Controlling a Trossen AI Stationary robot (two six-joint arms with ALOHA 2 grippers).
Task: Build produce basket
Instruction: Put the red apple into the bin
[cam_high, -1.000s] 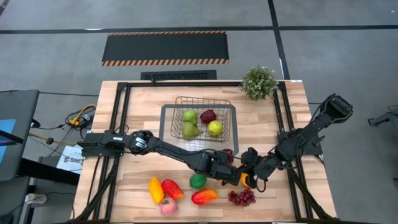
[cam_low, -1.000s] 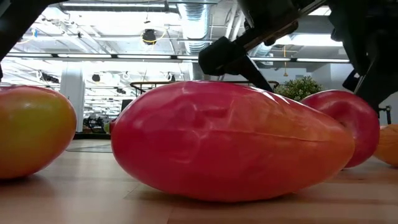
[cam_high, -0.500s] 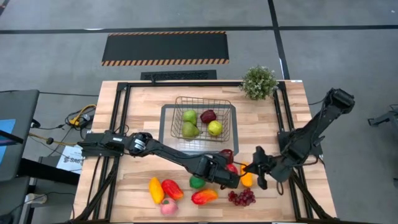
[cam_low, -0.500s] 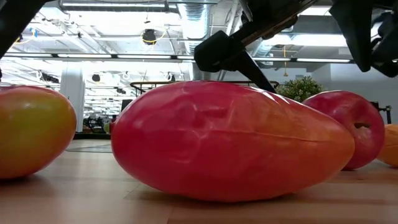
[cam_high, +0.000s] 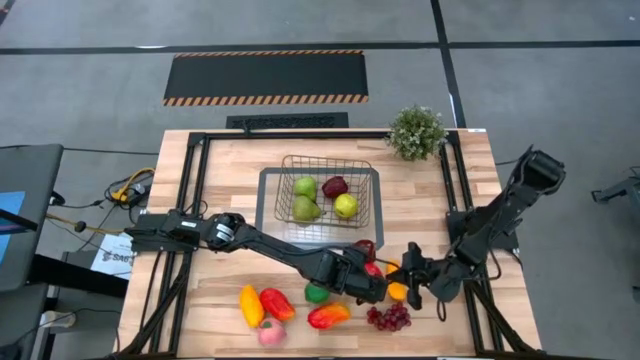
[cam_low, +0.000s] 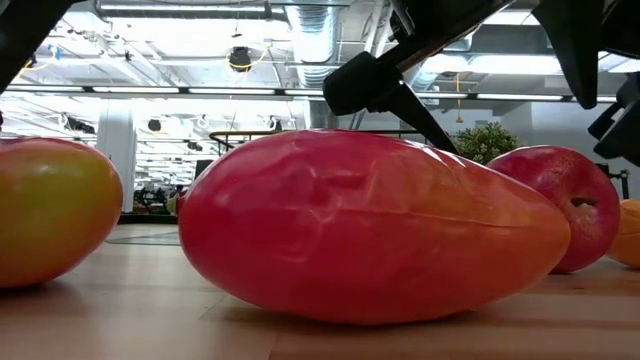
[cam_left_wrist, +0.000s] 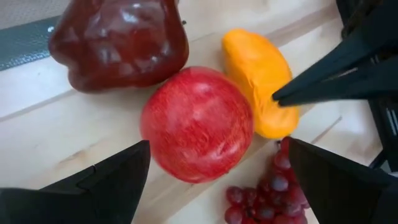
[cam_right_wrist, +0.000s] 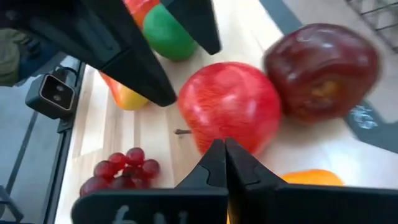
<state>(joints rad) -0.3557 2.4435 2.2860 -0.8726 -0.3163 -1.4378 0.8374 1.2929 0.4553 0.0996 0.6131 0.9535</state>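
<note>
Four fruits sit in the wire basket (cam_high: 325, 190) already: two green, one yellow-green, one dark red. Basket is mid-surface toward the far edge, on a grey tray (cam_high: 266, 200). Rest of the produce lies loose along the near edge: yellow piece (cam_high: 250, 304), red pepper (cam_high: 277, 303), pink one (cam_high: 271, 333), red-orange mango (cam_high: 328, 316), green fruit (cam_high: 316, 293), grape bunch (cam_high: 389, 317).

Action is at the cluster just near-side of the basket. Left gripper (cam_left_wrist: 214, 180) is spread wide, fingers straddling the red apple (cam_left_wrist: 196, 123), apple dead ahead between them, not yet touched as far as I can tell. Maroon pepper (cam_left_wrist: 118, 40) sits just beyond the apple, touching or nearly so. Orange fruit (cam_left_wrist: 258, 81) lies just beside the apple, its long axis running roughly along the left gripper's line of approach.

Right gripper (cam_right_wrist: 225, 158) has fingers pinched together, holding nothing, tips at the orange fruit (cam_right_wrist: 311, 177) and pointing toward the apple (cam_right_wrist: 231, 106) from the opposite side.

Judgement: left arm is nearer and lined up for the apple; the right gripper's tips are close enough to crowd the closing.

Potted plant (cam_high: 416, 131) at far right corner, not involved.
</note>
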